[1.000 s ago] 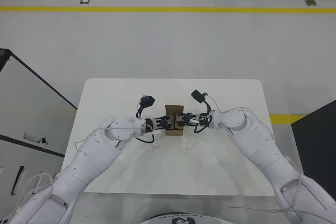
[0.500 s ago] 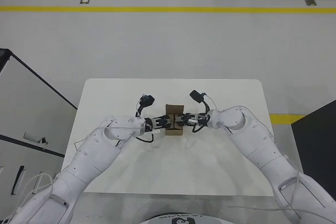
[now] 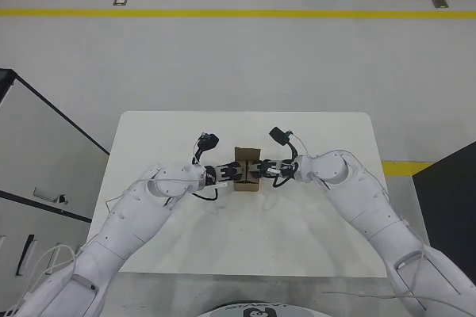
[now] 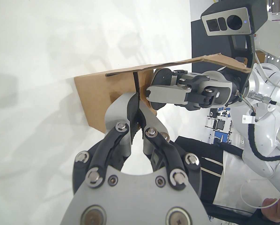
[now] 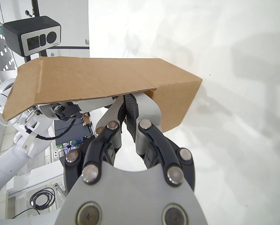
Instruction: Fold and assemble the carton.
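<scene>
Carton (image 3: pixel 247 182) mid-frame on the tabletop (image 3: pixel 301 238), between left gripper (image 3: pixel 236 172) and right gripper (image 3: pixel 258 169), both shut and pressing on its side flaps.

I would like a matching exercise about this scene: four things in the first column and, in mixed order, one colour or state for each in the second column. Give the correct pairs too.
Column A
1. carton
2. table
3. left claw
4. floor line

Column B
a. yellow
b. shut and pressing on a cardboard flap
c. brown
d. white

Pairs: 1-c; 2-d; 3-b; 4-a
</scene>
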`<act>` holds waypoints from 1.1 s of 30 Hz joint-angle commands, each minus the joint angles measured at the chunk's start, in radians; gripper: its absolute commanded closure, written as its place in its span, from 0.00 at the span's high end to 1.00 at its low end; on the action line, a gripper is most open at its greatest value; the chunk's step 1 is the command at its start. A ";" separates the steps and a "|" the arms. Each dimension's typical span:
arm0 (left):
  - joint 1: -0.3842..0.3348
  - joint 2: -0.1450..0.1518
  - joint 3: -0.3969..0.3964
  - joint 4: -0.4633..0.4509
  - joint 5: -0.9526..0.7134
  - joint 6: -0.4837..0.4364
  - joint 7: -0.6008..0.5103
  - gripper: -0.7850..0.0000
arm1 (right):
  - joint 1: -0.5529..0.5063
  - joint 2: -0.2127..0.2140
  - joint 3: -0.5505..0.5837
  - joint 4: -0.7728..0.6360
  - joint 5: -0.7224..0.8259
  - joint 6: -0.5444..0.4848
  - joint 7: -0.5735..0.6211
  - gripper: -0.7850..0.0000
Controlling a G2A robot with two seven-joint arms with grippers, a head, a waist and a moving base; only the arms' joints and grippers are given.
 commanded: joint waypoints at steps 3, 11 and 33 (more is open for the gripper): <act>0.003 0.000 -0.005 -0.004 0.004 -0.002 -0.003 0.00 | 0.003 -0.003 -0.002 0.005 0.001 -0.002 0.000 0.00; 0.001 -0.005 -0.003 0.008 0.011 0.004 -0.007 0.00 | 0.001 -0.001 0.011 -0.007 -0.001 -0.014 0.004 0.00; 0.010 -0.016 -0.016 0.010 0.008 -0.009 0.004 0.00 | -0.007 -0.001 0.028 -0.004 -0.003 -0.031 0.016 0.00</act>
